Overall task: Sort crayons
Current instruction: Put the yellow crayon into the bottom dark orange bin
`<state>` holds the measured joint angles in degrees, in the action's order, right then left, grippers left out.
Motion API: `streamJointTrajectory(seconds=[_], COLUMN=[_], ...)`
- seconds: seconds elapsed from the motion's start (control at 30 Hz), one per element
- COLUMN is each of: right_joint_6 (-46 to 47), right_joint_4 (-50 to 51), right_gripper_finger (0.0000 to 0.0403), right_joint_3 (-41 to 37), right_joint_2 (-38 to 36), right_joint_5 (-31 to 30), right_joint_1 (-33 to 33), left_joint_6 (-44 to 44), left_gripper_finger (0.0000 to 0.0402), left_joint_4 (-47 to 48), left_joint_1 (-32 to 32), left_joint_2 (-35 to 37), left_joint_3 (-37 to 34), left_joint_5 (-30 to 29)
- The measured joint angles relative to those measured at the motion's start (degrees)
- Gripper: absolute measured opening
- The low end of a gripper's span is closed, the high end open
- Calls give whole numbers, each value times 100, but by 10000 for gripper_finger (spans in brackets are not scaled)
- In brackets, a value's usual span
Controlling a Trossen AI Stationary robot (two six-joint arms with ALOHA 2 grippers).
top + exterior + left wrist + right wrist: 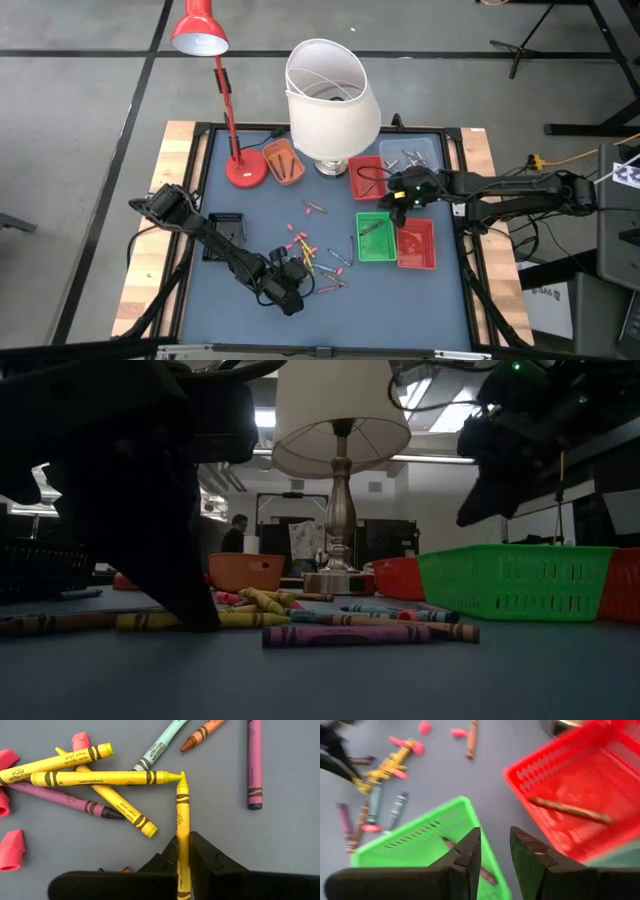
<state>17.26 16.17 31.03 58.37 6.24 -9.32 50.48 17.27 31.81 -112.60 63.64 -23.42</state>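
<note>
A lab: concrete floor [80, 150]; tripod legs [530, 45]; ceiling strip lights [440, 458].

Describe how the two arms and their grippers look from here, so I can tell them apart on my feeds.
Both arms are dark, jointed, near-black. The left gripper has two flat black wedge-shaped fingers. The right gripper has the same matte black fingers; a small green light glows by it in the high view, and black cables loop around that arm.

Counting four yellow crayons [105, 778] in the left wrist view, plus two purple ones [254, 762]. Two lamps [330, 95] on the desk [250, 300].
</note>
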Motion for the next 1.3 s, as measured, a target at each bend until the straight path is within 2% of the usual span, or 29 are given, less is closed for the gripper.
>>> streamJointTrajectory(seconds=[0.1, 0.33, 0.53, 0.67, 0.83, 1.07, 1.3], right_joint_6=[7, 34, 39, 44, 45, 44, 39], right_joint_4=[-338, -1338, -1817, -1939, -2129, -2641, -3066], right_gripper_finger=[101, 101, 101, 101, 101, 101, 101], right_joint_3=[0, 0, 0, 0, 0, 0, 0], right_joint_2=[0, 0, 0, 0, 0, 1, 2], right_joint_5=[269, 268, 26, -520, -1094, -1383, -1959], right_joint_1=[16, 669, 1413, 1894, 2434, 3010, 3229], left_joint_6=[-2, -2, -4, -91, -648, -1705, -2660], left_gripper_finger=[6, 3, 3, 4, 3, 6, 7], left_joint_4=[-23, -119, -236, -536, -1299, -2628, -3858], left_joint_1=[0, -13, -39, -65, -172, -473, -748], left_joint_2=[20, 216, 671, 898, 992, 1001, 1003], left_joint_3=[-4, -26, -24, -24, -15, -13, -7], left_joint_5=[4, 83, -21, -334, -815, -1434, -1615])
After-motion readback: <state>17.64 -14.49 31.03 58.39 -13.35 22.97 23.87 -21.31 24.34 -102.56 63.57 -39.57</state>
